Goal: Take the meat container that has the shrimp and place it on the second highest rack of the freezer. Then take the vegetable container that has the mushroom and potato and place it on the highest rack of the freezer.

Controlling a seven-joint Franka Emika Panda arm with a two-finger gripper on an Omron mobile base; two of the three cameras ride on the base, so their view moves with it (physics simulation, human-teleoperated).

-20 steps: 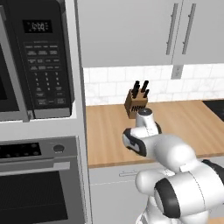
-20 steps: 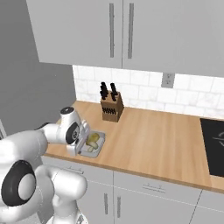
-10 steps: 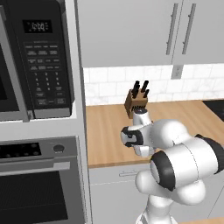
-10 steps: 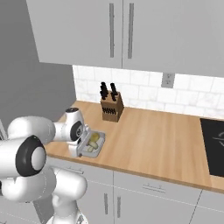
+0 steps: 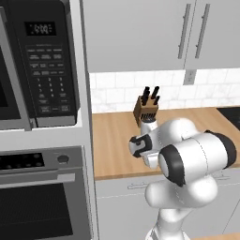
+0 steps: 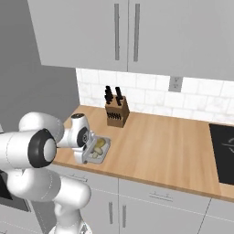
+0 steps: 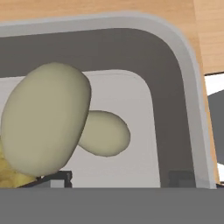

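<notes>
Vegetable container (image 6: 101, 150): shallow grey tray on the wooden counter (image 6: 160, 151), near its front edge and toward its left end in the right base view. Gripper (image 7: 118, 178): down at the tray, its two dark tips low inside the tray's near side in the hand view, one beside the mushroom, the other close to the inner wall; they stand apart, but whether they press on anything cannot be told. Contents: pale mushroom (image 7: 52, 122) with a broad cap and short stem lying on the tray floor; a yellow-brown potato (image 7: 8, 173) showing at the edge beside the cap. In the right base view the white wrist covers the tray's left part. Knife block (image 6: 115, 112): brown, with dark handles, standing on the counter behind the tray, against the white tiled wall (image 6: 151, 89), well apart from the tray. Above: grey cupboards (image 6: 128, 32) with bar handles. Left of the counter in the left base view: microwave (image 5: 44, 65) above, oven (image 5: 42, 197) below.
</notes>
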